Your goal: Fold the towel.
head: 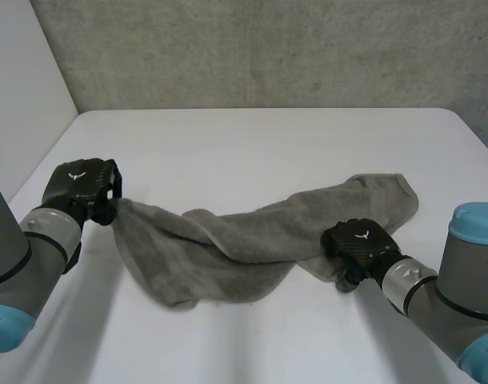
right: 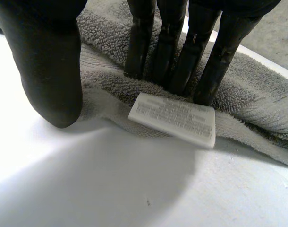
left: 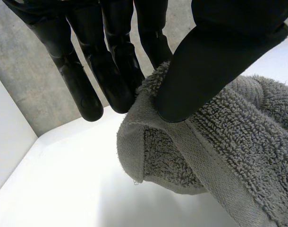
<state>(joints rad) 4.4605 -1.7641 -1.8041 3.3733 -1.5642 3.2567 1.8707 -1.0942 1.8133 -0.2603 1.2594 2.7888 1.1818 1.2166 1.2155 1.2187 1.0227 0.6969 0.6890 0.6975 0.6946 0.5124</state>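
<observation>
The left hand (head: pixel 82 186) is gripping the grey towel (head: pixel 228 240) by one corner (left: pixel 144 137). In the left wrist view its thumb (left: pixel 205 66) is clamping the hem against the fingers (left: pixel 113 75). That corner is hanging just off the white table (head: pixel 252 144) at the left side. From it the cloth is sagging away in a loose, crumpled band, running across the middle of the table toward the right hand (head: pixel 358 242). Beyond that hand the towel's other end is lying flat on the table. The right hand is pressing down on the near edge of the towel. In its wrist view the straight fingertips (right: pixel 179 80) are digging into the pile just behind a white label (right: pixel 173 118), while the right thumb (right: pixel 49 71) is standing apart beside the hem, clamping nothing.
</observation>
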